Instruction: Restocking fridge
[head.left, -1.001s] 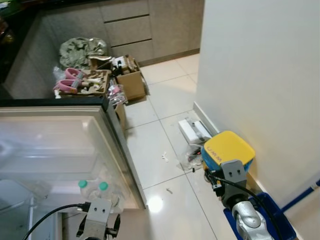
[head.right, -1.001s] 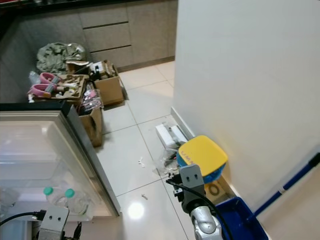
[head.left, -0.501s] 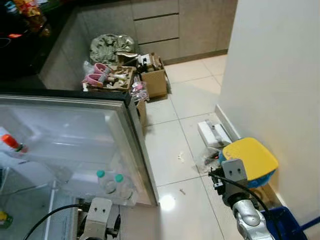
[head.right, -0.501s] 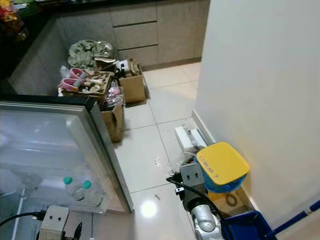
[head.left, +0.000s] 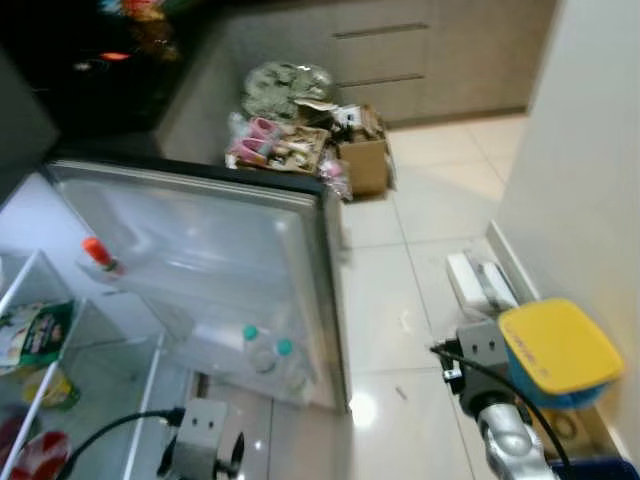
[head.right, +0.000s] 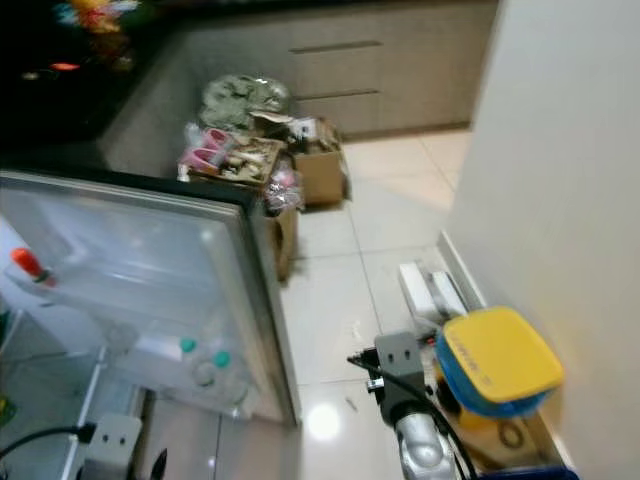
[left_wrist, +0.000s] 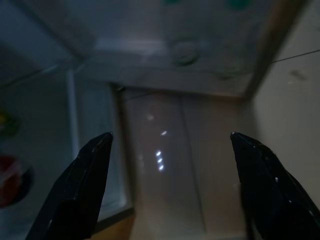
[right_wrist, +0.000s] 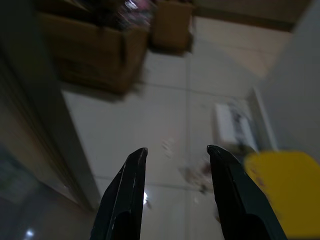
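Fridge door (head.left: 200, 260): swung wide open, seen from above; clear door shelves. Two bottles (head.left: 265, 350) with green caps stand side by side in a lower door shelf. One bottle with a red cap (head.left: 97, 252) sits in a higher one.

Fridge interior: at the robot's left, white shelf edges; a green packet (head.left: 32, 335), a yellow item and a red round item, too blurred to name.

Left gripper (left_wrist: 167, 192): low, in front of the open fridge; fingers (left_wrist: 80, 190) spread wide, nothing between them. Its view looks down at glossy floor beside the foot of the door, with the bottles above.

Right gripper (right_wrist: 175, 200): low at the robot's right, over the tiled floor (head.left: 420, 210); fingers (right_wrist: 125, 195) apart at a moderate gap, holding nothing.

Floor clutter: yellow-lidded container (head.left: 558, 350) against the wall (head.left: 590, 150), just beside the right arm; a white flat box (head.left: 480, 285) beyond it; cardboard boxes (head.left: 365, 165) and a tray of pink items (head.left: 275, 150) past the door's far edge; small scraps on the tiles.

Stock to load: none in either gripper.

Risks, as judged:
- A turning right arm could strike the yellow-lidded container or wall, since both lie close.
- Left arm could knock the door or the bottles, being near the lower shelf.
- Blurred head views suggest motion, which makes misjudged reach likelier.
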